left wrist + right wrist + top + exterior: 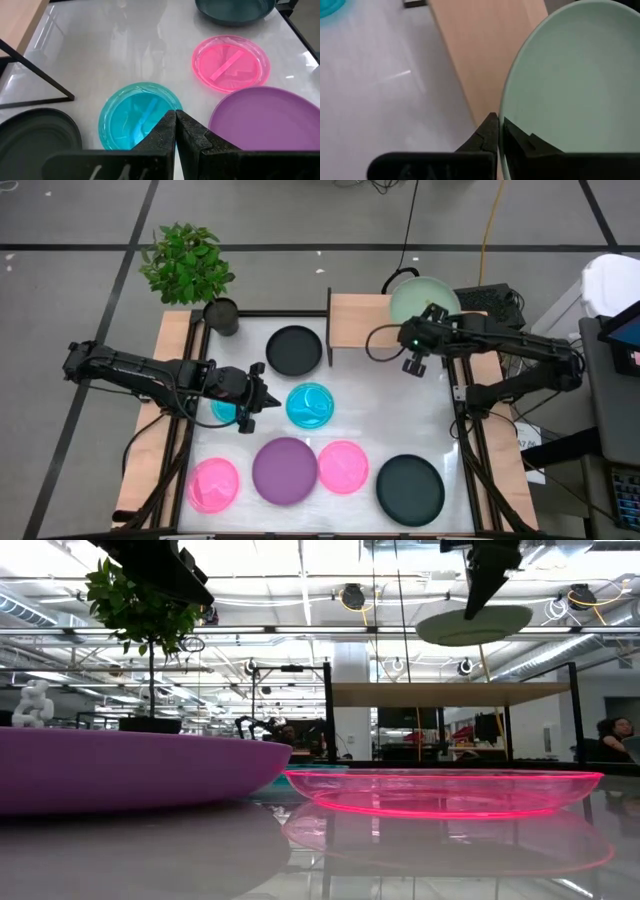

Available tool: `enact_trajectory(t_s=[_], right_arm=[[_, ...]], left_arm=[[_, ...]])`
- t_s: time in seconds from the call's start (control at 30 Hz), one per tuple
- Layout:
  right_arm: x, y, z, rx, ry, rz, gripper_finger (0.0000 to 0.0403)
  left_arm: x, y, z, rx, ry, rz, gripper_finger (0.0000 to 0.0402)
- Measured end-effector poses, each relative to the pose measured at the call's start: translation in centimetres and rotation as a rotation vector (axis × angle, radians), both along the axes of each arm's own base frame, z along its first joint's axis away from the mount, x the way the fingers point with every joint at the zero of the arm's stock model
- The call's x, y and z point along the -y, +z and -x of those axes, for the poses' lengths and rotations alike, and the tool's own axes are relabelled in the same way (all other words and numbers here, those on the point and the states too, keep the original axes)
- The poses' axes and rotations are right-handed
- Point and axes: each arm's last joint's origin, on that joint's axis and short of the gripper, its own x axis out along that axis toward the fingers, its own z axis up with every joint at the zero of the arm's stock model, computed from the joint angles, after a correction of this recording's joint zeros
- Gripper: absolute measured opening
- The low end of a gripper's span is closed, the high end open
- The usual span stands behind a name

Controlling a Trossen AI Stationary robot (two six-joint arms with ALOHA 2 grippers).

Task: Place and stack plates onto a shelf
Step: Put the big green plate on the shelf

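From above, the right gripper [428,313] pinches the rim of a round, smooth sage green plastic plate [420,298] – held flat over the light-wood shelf [360,320]. In the left wrist view, the left gripper [175,116] is shut on nothing, above a see-through cyan plate [132,116]. In the right wrist view, the green plate's rim sits between the fingers [490,131].

One plate [424,302] is hanging over the shelf [358,319]; another [293,349] is lying just left of the shelf, a third [310,405] nearer, four more [284,470] lining the near edge
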Motion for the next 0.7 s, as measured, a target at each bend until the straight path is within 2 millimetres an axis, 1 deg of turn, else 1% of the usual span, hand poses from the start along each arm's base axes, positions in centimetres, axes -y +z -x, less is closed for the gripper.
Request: enact_trajectory(t_s=[0.3,0.7], right_arm=[[1.1,-2.0,0.3,-0.003,-0.054,-0.033,0.0],[1.7,-5.1,0.0,-0.017,-0.075,-0.06,0.0]], left_arm=[[0.0,0.0,0.0,0.0,-0.002,-0.003,0.0017],[0.0,0.0,0.0,0.0,-0.002,-0.004,0.0017]])
